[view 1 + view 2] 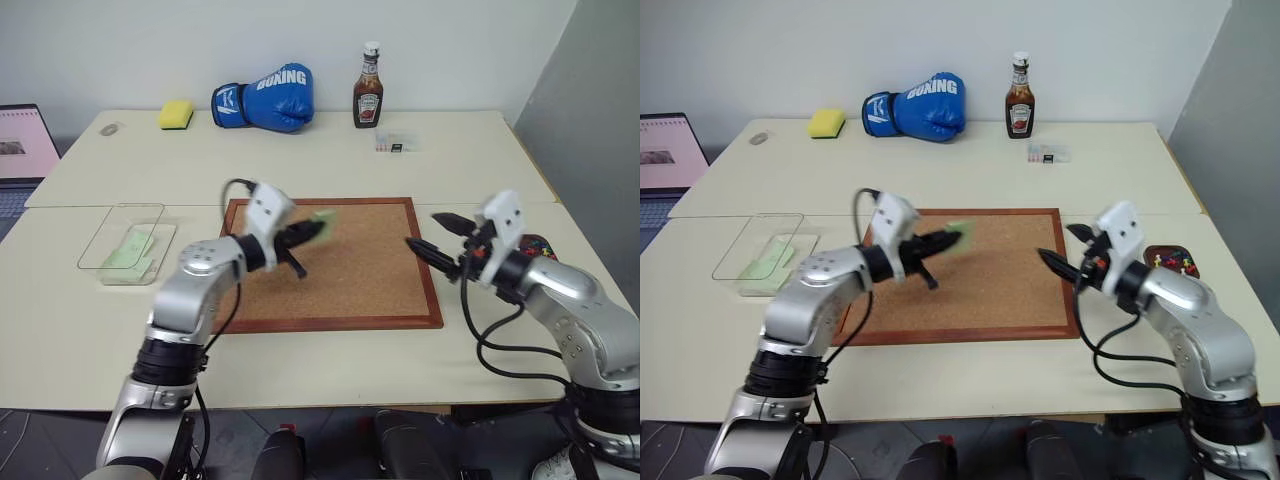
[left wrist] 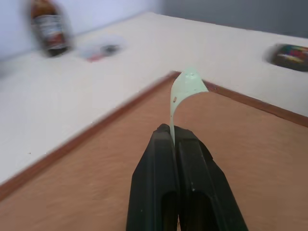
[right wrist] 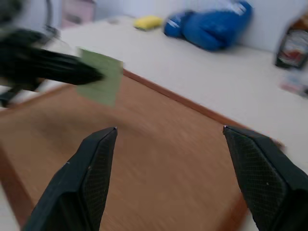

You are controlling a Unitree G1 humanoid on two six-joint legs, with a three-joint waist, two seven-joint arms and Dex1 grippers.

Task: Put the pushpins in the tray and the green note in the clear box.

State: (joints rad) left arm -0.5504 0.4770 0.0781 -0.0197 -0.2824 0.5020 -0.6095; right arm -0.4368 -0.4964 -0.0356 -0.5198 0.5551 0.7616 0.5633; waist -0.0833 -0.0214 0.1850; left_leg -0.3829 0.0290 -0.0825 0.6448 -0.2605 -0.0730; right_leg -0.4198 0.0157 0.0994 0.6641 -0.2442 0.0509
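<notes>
Head views: left tool (image 1: 318,229) clamped on green note (image 1: 323,218), held above cork board (image 1: 370,275) near its far edge; clear box (image 1: 128,245) by desk's left edge.

Left wrist: note flimsy, curling; pinch edge firmly.

Right wrist: right tool (image 3: 168,168) fingers wide apart, empty.

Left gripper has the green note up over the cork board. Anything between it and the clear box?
Nothing visible. The left gripper holds the green note above the cork board; the clear box sits on the table beyond the board's left edge, with bare tabletop between. The box already holds green slips.
</notes>
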